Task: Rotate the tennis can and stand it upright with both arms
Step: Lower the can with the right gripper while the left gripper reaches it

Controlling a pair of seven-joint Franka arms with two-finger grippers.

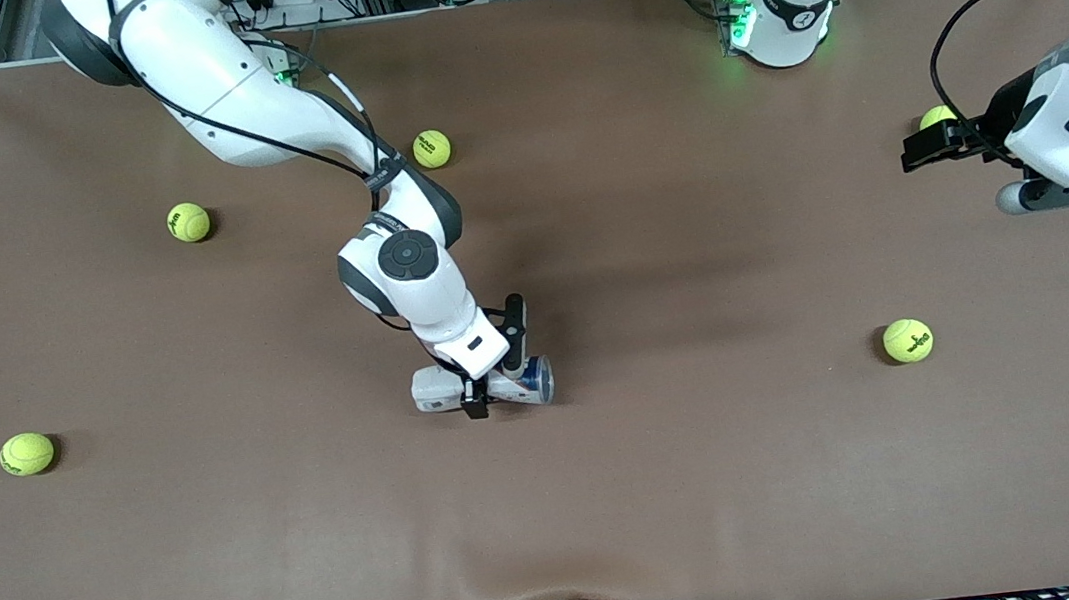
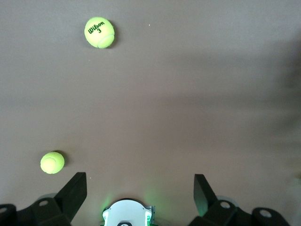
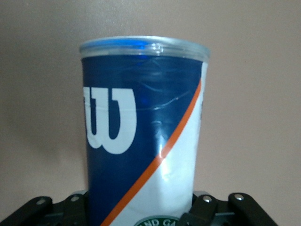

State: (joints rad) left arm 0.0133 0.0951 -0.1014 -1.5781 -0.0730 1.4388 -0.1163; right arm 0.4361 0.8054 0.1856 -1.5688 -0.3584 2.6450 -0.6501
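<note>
One tennis can (image 1: 482,385) lying sideways, right end effector (image 1: 494,369) opening around it, left end effector (image 2: 140,187) spread, waiting.

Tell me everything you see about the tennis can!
The tennis can is a slim clear-plastic tube with a navy and white label, an orange stripe and a big white W. It lies on its side on the brown table, mid-table. The right gripper straddles its middle; nothing else touches it.

"Wilson 3" on tennis ball (image 2: 99,32); "W" on tennis can (image 3: 143,141).
</note>
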